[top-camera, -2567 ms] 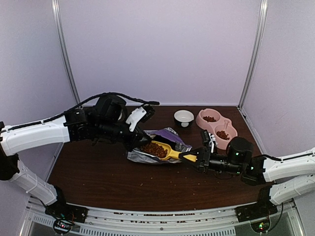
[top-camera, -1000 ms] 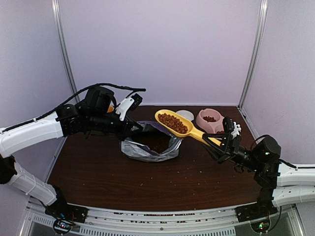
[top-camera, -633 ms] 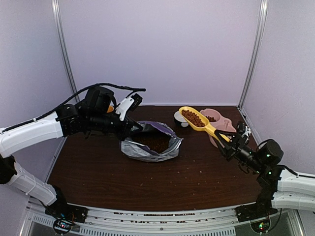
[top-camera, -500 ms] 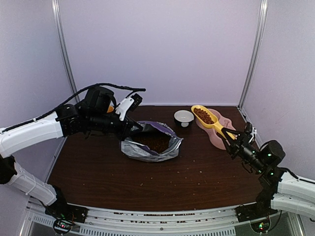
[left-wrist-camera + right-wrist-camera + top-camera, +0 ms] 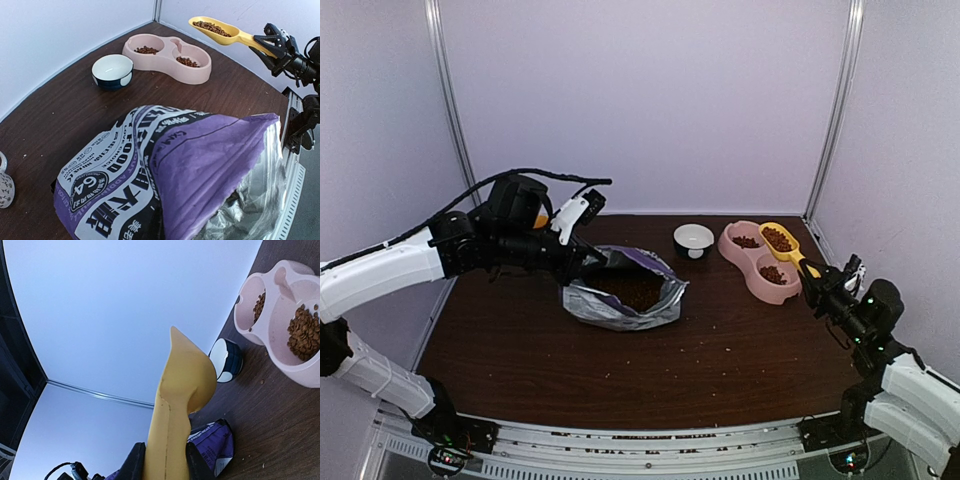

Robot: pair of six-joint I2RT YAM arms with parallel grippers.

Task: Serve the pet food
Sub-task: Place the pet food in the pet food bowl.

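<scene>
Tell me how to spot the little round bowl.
Look along the table, at its far edge. Between the purple bag and the pink double bowl stands a small bowl. It alone is white inside, dark outside, and empty.

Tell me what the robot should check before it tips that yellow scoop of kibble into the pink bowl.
1. Grip on the scoop: ok. The right gripper is clamped on the handle of the yellow scoop.
2. Load: ok. The kibble lies in the scoop, which sits about level.
3. Scoop over a compartment: cannot tell. It hangs raised near the edge of the pink double bowl.
4. Room in the bowl: ok. Both compartments hold only a little kibble.
5. Bag steady: ok. The left gripper holds the purple bag by its rim, mouth open.
</scene>
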